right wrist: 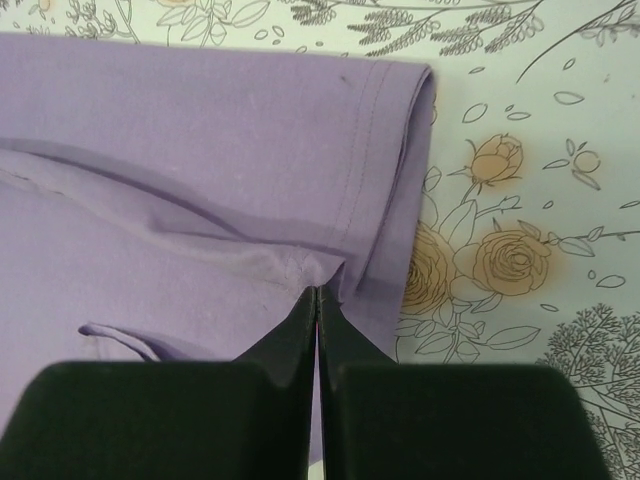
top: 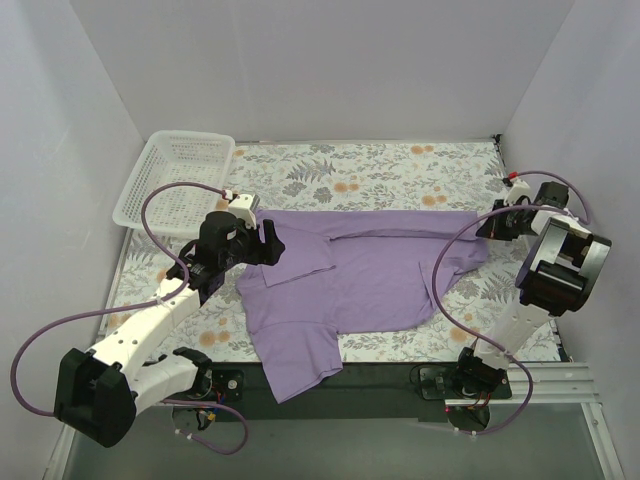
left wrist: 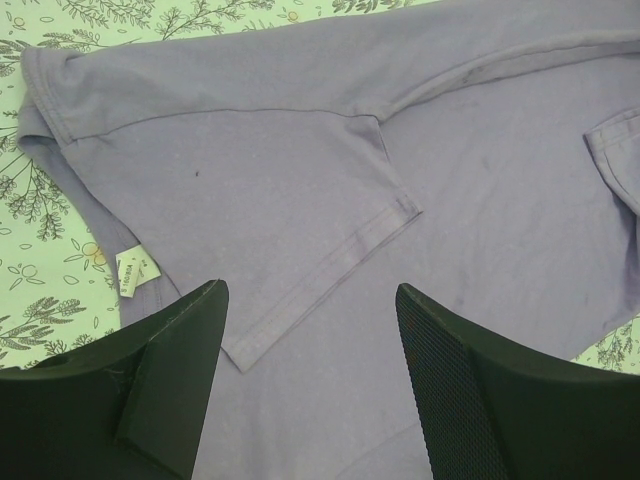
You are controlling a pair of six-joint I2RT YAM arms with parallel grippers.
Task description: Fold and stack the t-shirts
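Left arm: stretched from its near-left base up and inward, wrist tipped down toward the cloth.
Left gripper (top: 266, 246) (left wrist: 311, 300): hung over the shirt's left part, fingers (left wrist: 190, 350) held wide apart, gripping nothing; a hemmed sleeve edge showed in the gap between them.
Right arm: rose from its near-right base, bent back at the elbow, wrist turned left at the shirt's far-right edge.
Right gripper (top: 492, 224) (right wrist: 317, 296): fingers pressed together, pinched on purple cloth just beside the stitched hem; creases ran out from the tips.
T-shirt (top: 350, 272) (left wrist: 300, 150) (right wrist: 200, 130): lay spread flat mid-table between the two arms, lavender, plain, one part hanging over the near table edge.
Tag (left wrist: 135, 272): small, white, poked out at the shirt's edge in the left wrist view; print too small to read.
Other writing: could not be made out anywhere.
Tablecloth (top: 380, 165): printed with flowers and leaves, lay under the shirt.
Basket (top: 175, 175): white lattice, sat at the far-left corner, apart from the shirt.
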